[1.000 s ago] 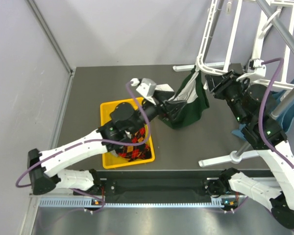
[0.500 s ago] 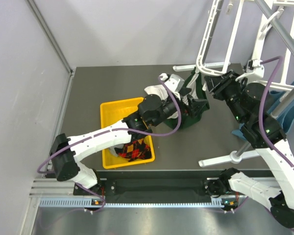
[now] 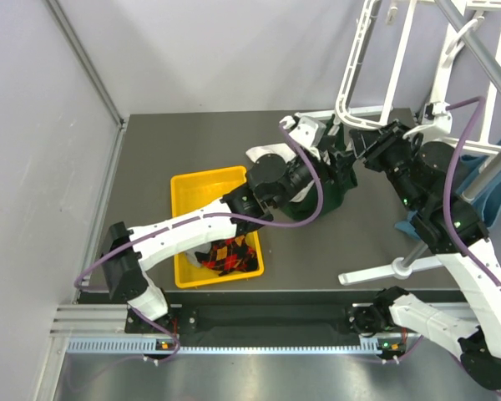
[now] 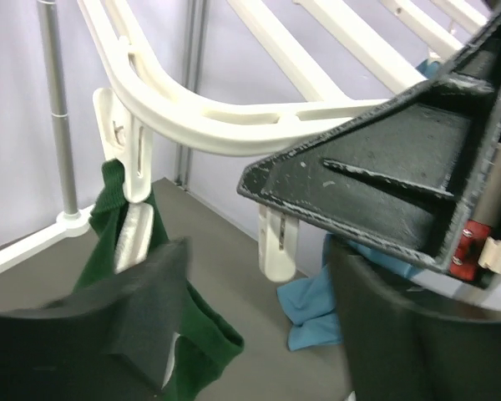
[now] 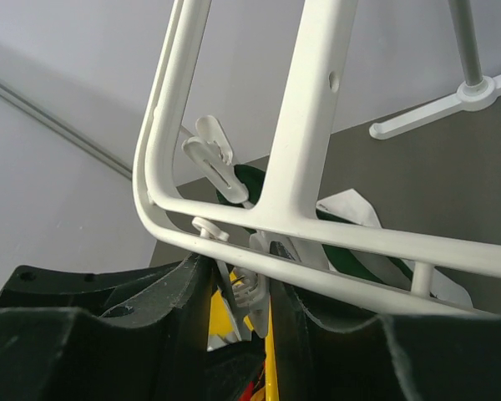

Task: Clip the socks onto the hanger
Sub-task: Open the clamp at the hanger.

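Note:
The argyle socks [image 3: 230,251] lie in the yellow bin [image 3: 184,188]. No light grey sock shows clearly. The white hanger [image 3: 401,50] stands tilted at the back right. A dark green and white cloth [image 3: 313,200] hangs from its corner clip [image 4: 134,167]. My left gripper [image 3: 342,164] is open and empty just below that corner, with the green cloth [image 4: 200,334] behind its left finger and an empty clip [image 4: 275,246] ahead of the gripper [image 4: 255,322]. My right gripper [image 3: 369,148] is shut on a clip [image 5: 255,292] under the hanger's frame [image 5: 317,109].
The grey stand pole [image 3: 484,58] crosses the hanger, and its white feet [image 3: 376,271] rest on the table at the right. A blue cloth [image 4: 317,301] hangs from the hanger by the stand [image 3: 409,221]. A wall rises behind the table.
My left arm has swung from over the yellow bin to the right and away, up to the hanger's corner. The right gripper has stayed on the clip.

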`<move>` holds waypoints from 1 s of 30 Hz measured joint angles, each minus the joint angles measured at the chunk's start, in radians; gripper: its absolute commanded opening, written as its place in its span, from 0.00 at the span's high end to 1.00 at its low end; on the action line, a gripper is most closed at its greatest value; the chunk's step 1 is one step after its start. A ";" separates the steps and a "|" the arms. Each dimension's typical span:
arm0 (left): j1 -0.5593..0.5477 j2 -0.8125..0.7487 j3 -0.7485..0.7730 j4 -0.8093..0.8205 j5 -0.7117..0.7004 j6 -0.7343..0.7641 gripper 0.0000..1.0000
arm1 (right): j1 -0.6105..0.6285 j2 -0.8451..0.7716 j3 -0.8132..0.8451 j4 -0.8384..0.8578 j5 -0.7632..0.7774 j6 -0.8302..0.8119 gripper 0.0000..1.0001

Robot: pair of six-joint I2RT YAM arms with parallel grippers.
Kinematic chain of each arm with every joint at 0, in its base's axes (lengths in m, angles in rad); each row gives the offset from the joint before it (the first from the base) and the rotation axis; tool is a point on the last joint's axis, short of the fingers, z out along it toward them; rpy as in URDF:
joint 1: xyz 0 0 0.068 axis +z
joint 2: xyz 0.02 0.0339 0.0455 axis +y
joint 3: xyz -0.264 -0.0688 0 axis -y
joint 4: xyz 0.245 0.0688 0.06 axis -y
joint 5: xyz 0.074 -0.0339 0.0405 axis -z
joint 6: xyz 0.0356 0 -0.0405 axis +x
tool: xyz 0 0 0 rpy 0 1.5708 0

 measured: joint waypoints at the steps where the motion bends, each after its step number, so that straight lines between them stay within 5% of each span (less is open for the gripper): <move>1: 0.000 0.004 0.009 -0.005 -0.008 0.000 0.38 | 0.000 -0.001 0.000 0.000 0.000 0.001 1.00; 5: -0.002 0.030 0.066 -0.051 -0.026 0.011 0.44 | -0.003 -0.006 0.000 -0.003 -0.003 0.005 1.00; 10: -0.008 0.036 0.080 -0.067 -0.022 0.006 0.63 | -0.011 -0.013 0.000 -0.013 -0.003 0.010 0.95; 15: -0.015 0.038 0.094 -0.090 -0.004 0.005 0.87 | -0.012 -0.015 0.000 -0.016 -0.005 0.014 0.68; 17: -0.017 0.038 0.097 -0.097 0.005 0.006 1.00 | -0.013 -0.016 0.000 -0.021 -0.006 0.014 0.65; 25: -0.014 0.038 0.098 -0.108 -0.014 0.006 1.00 | -0.030 -0.018 0.000 -0.029 -0.017 0.013 0.56; 30: -0.014 0.038 0.098 -0.114 -0.024 0.006 1.00 | -0.038 -0.018 0.000 -0.031 -0.032 0.012 0.67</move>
